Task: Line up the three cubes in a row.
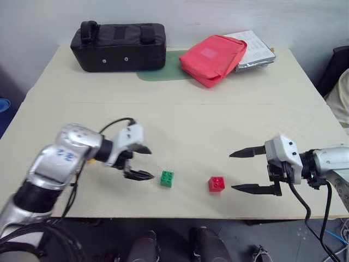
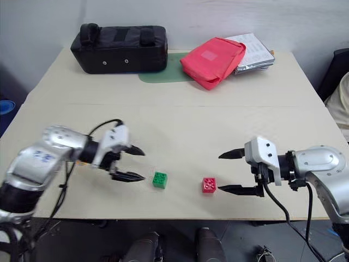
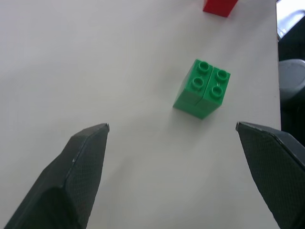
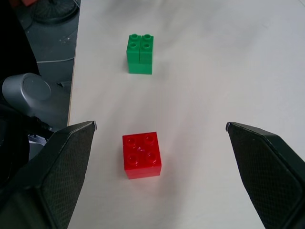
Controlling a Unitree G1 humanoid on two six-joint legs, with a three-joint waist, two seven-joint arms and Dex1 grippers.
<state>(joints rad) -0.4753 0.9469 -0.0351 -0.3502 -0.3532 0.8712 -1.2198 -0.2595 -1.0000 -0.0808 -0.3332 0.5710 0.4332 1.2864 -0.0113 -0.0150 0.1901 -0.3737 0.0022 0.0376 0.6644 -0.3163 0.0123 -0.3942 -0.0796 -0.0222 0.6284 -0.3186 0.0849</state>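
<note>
Left gripper [image 1: 143, 162] is seen with jaws spread wide, nothing between them, held above the tabletop [image 1: 180, 117] and pointed toward the green cube [image 1: 167, 178]. The green cube lies just beside the lower fingertip, at about 3 o'clock from it, apart from it, flat on the tabletop with studs up. In the left wrist view the green cube [image 3: 202, 89] is seen beyond the spread fingers [image 3: 81, 162], not between them.

Right gripper [image 1: 244, 171] is seen with jaws spread wide, empty, pointed toward the robot's left. The red cube [image 1: 216, 184] sits near its lower fingertip, at about 9 o'clock from it, not touched, studs up. In the right wrist view the red cube [image 4: 141, 155] is framed between the two fingers [image 4: 62, 167] but lies ahead of the tips.

Green and red cubes are set side by side near the front edge of the tabletop, well apart, green at 9 o'clock of red. An orange-yellow cube is mostly hidden behind the left arm.

At the far edge: a black bag [image 1: 119, 46] at about 11 o'clock, a green mat [image 1: 163, 71] partly under it, a red pouch [image 1: 214, 58] at about 1 o'clock, resting partly on a stack of papers [image 1: 255, 49].
</note>
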